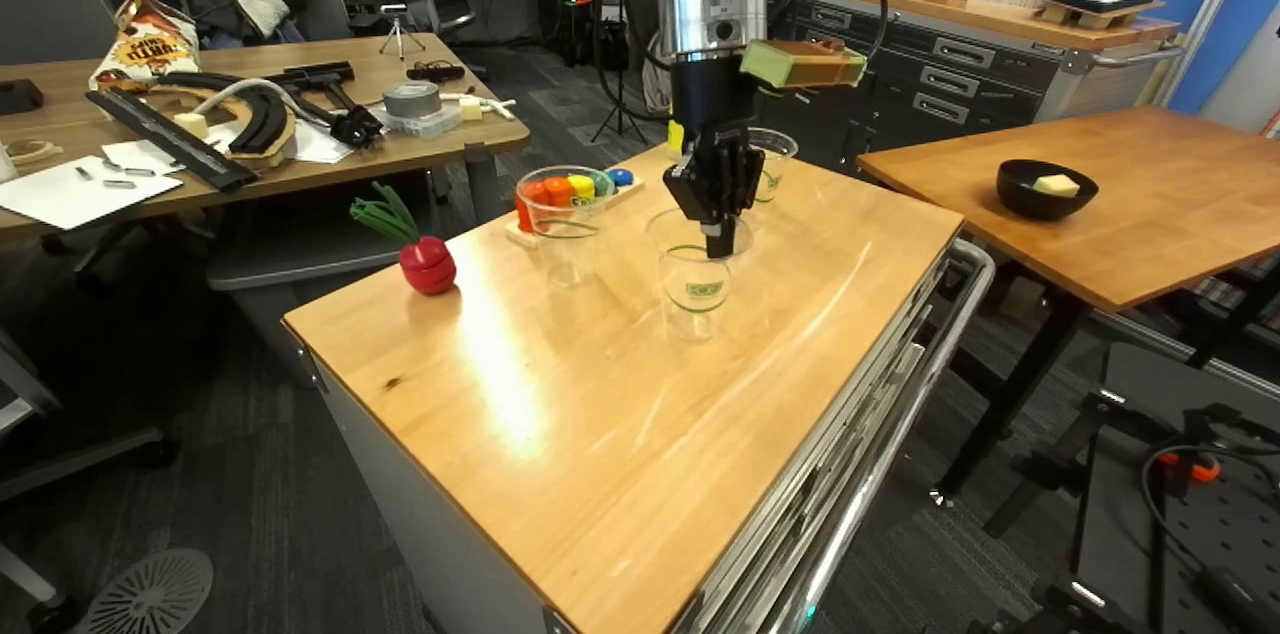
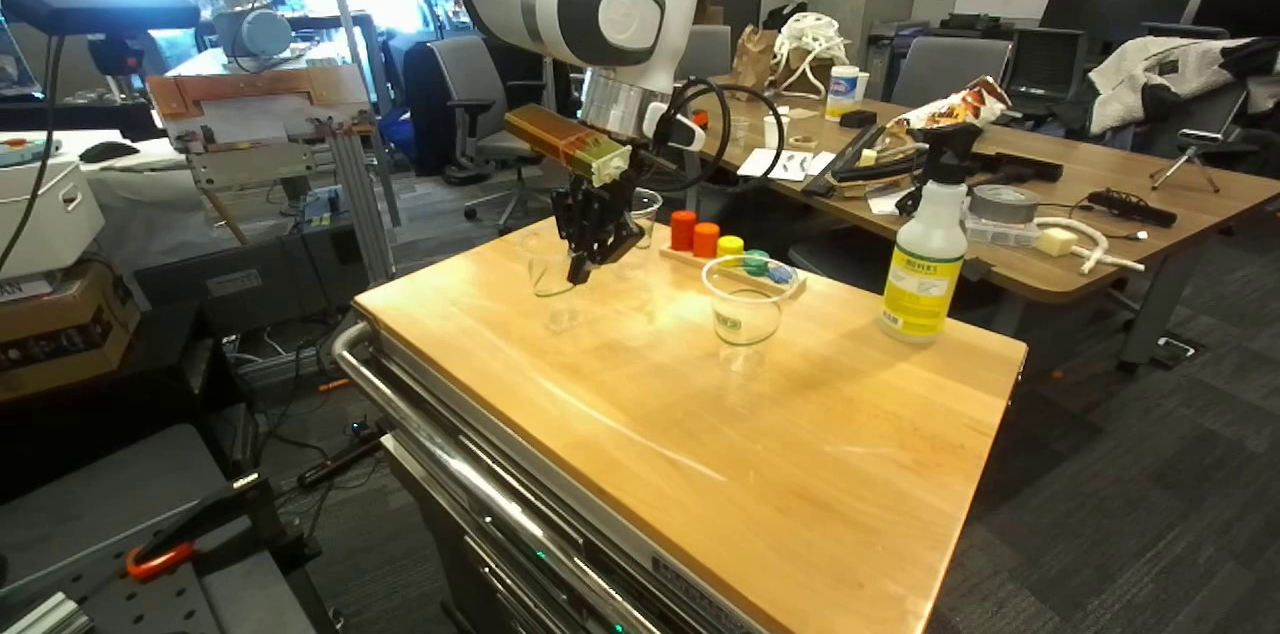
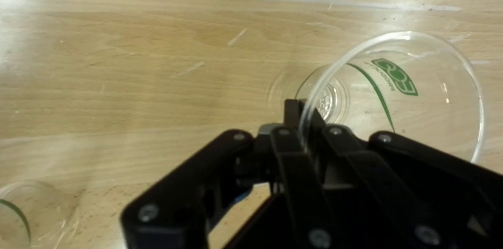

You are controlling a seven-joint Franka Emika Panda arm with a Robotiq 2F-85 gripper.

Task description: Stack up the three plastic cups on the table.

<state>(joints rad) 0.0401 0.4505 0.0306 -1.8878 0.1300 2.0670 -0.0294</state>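
Pinching clear plastic cup at rim in black gripper, drawn narrow, at light-wood table. Accompanied there by upright second cup, near coloured pegs, upright third cup, standing apart, and red radish-like object.

We read a green logo, ECO PRODUCTS, on a plastic cup; lettering on the spray bottle was too small.
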